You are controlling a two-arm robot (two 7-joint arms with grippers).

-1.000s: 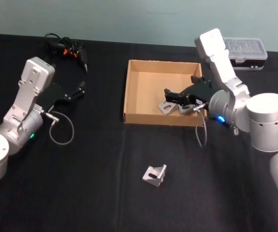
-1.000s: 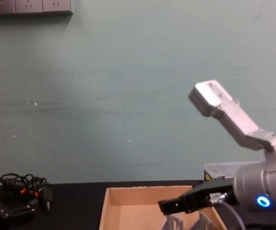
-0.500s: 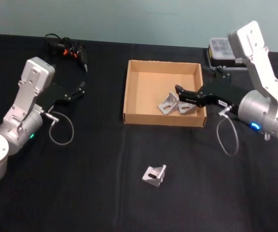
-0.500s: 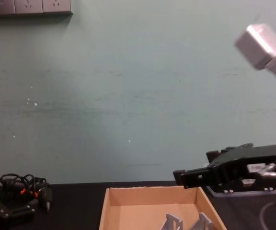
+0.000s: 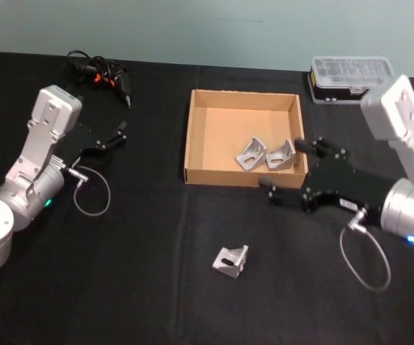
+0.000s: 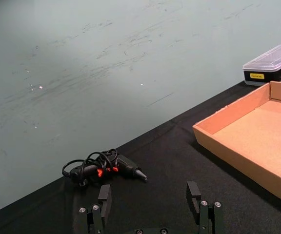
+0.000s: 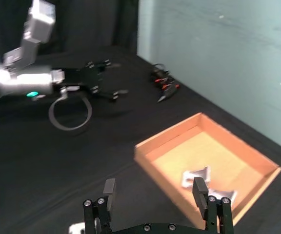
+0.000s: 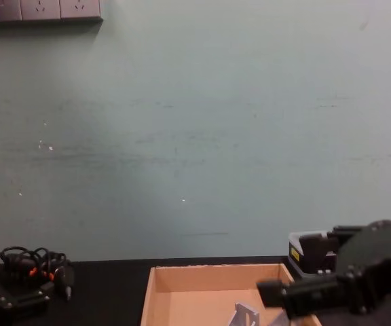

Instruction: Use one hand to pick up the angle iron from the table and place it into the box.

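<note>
The right claw (image 5: 282, 167) hangs low by the front right corner of the box (image 5: 221, 133), and its two fingers (image 7: 199, 189) are wide apart with nothing between them. Inside the box, a first angle iron (image 5: 251, 154) and a second angle iron (image 5: 280, 154) lie side by side near the right wall, almost touching. The last angle iron (image 5: 230, 260) sits on the black worktop (image 5: 157, 287), in front of the box and nearer to the robot, well apart from the claw. So I think the step in hand is going for that last piece: the claw is empty and ready, but it is not yet over the piece. The next move needs the right claw to travel toward the robot and a little to the left, get right above the last angle iron, and go down with one finger on each side of it. The piece is small and looks like smooth metal, so the fingers should close square on it or it may slip. After that it has to be lifted over the low front wall and set down on a bare part of the box floor. The left claw (image 5: 113, 135) rests far off on the left side of the worktop, near the cables (image 5: 98, 72), with its fingers apart and holding nothing
</note>
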